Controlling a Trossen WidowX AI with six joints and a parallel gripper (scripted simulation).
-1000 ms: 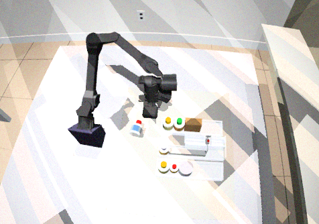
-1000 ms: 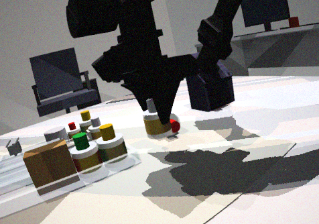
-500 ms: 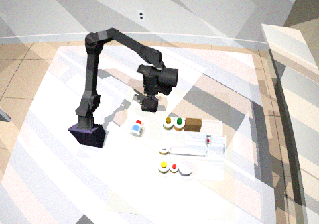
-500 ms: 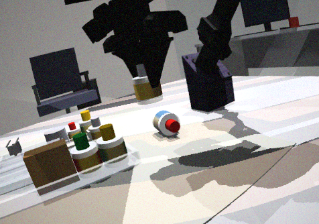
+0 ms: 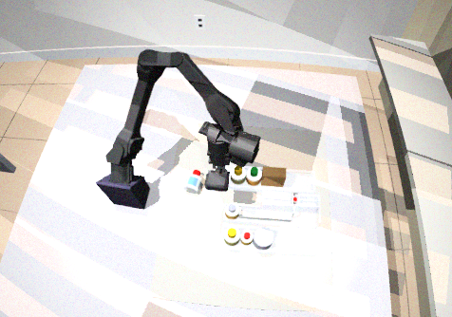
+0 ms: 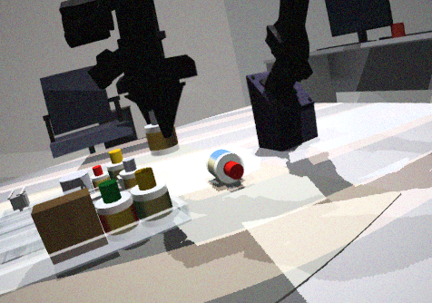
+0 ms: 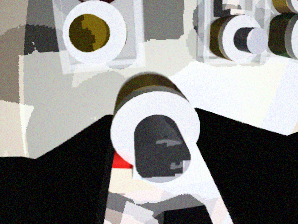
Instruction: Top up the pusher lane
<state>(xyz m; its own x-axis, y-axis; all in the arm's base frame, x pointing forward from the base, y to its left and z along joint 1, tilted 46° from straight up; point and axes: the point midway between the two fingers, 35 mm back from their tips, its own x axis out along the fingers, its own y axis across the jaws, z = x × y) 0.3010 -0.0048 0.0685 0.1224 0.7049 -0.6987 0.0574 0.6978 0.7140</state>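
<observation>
My gripper (image 5: 217,185) (image 6: 159,130) (image 7: 152,119) is shut on the grey-knobbed amber jar (image 6: 162,141) (image 7: 154,99), which is upright and looks raised off the table. The top view does not show this jar, as the gripper covers it. The matching grey-knobbed jar (image 5: 232,211) (image 6: 131,174) (image 7: 230,38) stands at the front end of the clear sprung lane (image 5: 271,216). The held jar is in front of the lane ends, towards the arm's base, and outside the sprung lane. The pusher plate is too faint to make out.
A jar with a red cap (image 5: 194,181) (image 6: 222,161) lies on its side near the gripper. One neighbouring lane holds a yellow-knobbed jar (image 5: 238,176) (image 6: 152,198) (image 7: 95,32), a green-knobbed jar (image 5: 254,176) (image 6: 117,211) and a brown box (image 5: 273,177) (image 6: 68,225). The other holds yellow-knobbed (image 5: 232,236) and red-knobbed (image 5: 246,237) jars.
</observation>
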